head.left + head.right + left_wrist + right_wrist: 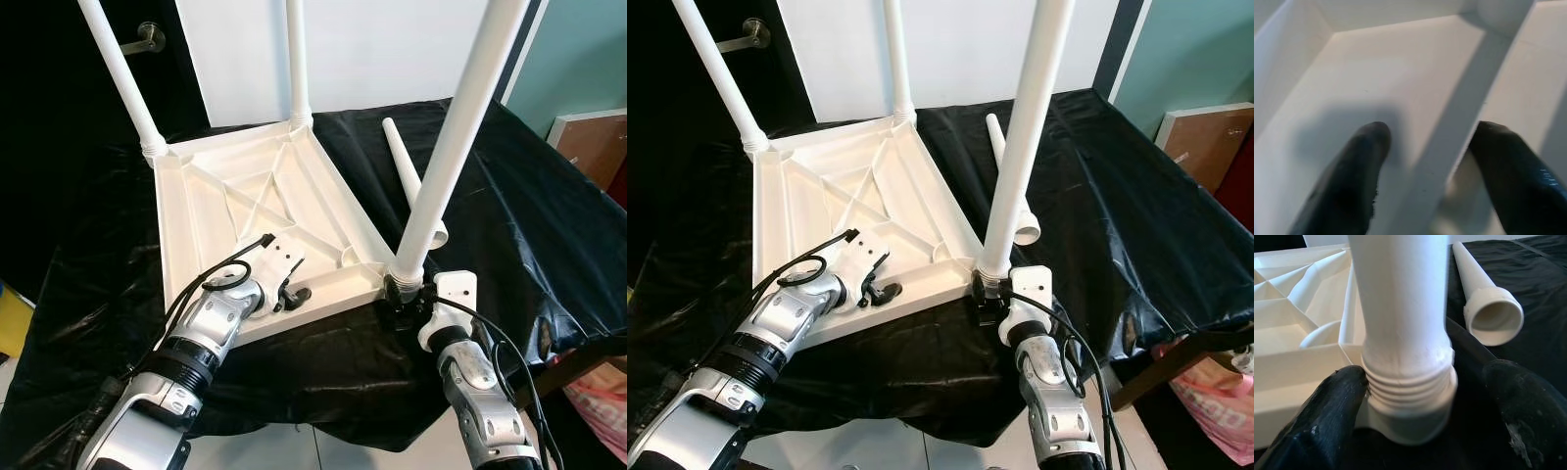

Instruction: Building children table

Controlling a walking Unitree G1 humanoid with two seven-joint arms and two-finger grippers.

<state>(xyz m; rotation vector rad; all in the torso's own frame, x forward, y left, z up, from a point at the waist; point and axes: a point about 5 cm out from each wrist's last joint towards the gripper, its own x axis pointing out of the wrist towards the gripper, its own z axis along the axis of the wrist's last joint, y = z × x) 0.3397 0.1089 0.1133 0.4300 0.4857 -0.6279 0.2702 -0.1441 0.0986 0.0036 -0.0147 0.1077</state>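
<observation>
At the lower left of the left eye view, the left gripper rests inside the upturned table top, near its front edge. In the left wrist view its two black fingers stand apart, one on each side of a raised white rib of the underside; the jaws are open and hold nothing.

At the lower right, the right gripper sits at the front right corner of the table top, at the base of the near leg. In the right wrist view the leg's threaded end shows several turns of thread above the corner socket. One finger touches the threads; the other finger stands clear of the leg. The jaws are open around the leg base, not clamped.

The table top lies upside down on a black plastic sheet, occupying the centre left of the frame. Its underside shows diagonal ribs.

Beyond the near leg, a loose leg lies flat on the sheet just right of the table top, open end toward the camera.

Farther back, two more legs stand upright in the rear corners: one at the upper left, one at the upper centre. Behind them is a white wall.
</observation>
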